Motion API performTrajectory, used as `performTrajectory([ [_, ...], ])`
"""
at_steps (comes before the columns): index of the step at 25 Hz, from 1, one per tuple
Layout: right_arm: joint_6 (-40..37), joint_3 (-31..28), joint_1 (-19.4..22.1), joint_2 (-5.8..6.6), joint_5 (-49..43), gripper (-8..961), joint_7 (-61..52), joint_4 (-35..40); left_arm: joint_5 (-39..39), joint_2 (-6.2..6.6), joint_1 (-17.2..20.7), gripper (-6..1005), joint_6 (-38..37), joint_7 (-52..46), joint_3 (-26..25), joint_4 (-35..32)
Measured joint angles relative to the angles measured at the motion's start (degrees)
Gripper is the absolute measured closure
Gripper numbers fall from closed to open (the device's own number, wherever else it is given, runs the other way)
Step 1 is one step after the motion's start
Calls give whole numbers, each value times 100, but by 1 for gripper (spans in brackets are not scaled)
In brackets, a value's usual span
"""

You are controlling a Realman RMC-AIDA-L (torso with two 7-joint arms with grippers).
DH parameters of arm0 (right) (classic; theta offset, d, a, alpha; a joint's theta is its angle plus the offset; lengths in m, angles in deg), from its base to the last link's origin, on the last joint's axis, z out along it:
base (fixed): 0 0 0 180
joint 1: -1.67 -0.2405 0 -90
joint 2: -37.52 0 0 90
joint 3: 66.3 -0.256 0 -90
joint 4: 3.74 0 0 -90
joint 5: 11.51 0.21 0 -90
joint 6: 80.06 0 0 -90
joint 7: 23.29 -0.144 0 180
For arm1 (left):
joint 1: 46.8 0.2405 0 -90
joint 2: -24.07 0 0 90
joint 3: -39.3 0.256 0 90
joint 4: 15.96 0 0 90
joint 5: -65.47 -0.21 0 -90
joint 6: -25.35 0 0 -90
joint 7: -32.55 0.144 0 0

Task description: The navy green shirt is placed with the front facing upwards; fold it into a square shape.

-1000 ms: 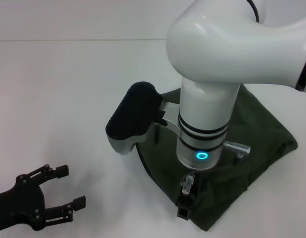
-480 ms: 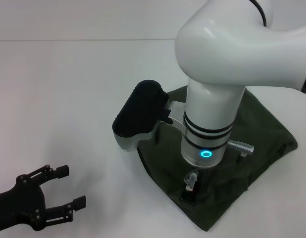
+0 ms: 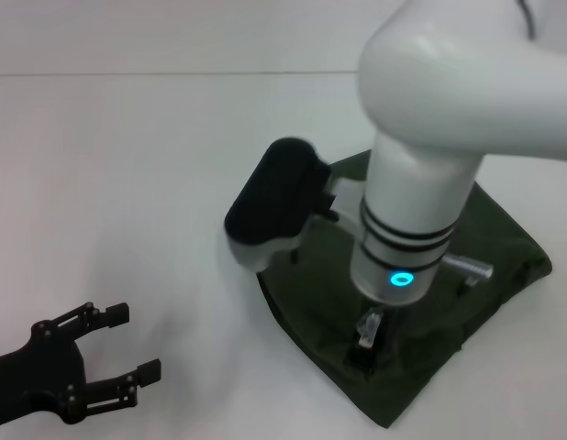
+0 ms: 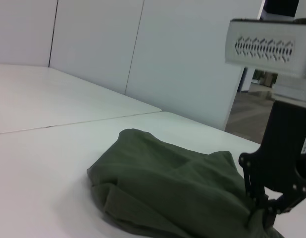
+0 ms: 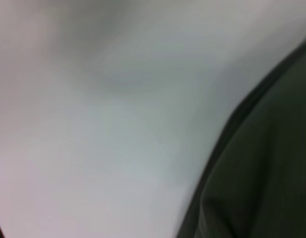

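A plain robot lab or test room, by the look of it. The work surface is a bare white tabletop [image 3: 127, 165] with a seam across it, backed by blank white wall panels [image 4: 93, 39] joined by thin vertical lines. Beyond the panels, an opening [image 4: 252, 99] gives onto a dim corridor-like space with a brownish floor.

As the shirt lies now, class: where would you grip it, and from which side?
Probably the navy green shirt at its near corner, coming from the robot's side: the layers meet in a thin free edge on the table. The right gripper is already over that part; the left gripper sits apart.
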Motion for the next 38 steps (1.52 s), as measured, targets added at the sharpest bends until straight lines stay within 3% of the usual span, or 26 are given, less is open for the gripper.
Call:
performTrajectory([
  [8, -565, -1354, 920, 41, -641, 870, 702, 1110, 34, -8, -22, 99, 2, -38, -15, 28],
  [14, -847, -2641, 1468, 89, -1043, 870, 1539, 1507, 46, 11, -84, 99, -1, -159, -18, 55],
  [22, -944, -4125, 1630, 114, -1396, 870, 2909, 1646, 54, 18, -178, 99, -37, -371, -18, 61],
  [38, 231, -4311, 1580, 100, -1802, 870, 4395, 1632, 52, -11, -169, 100, -71, -683, -30, 57],
])
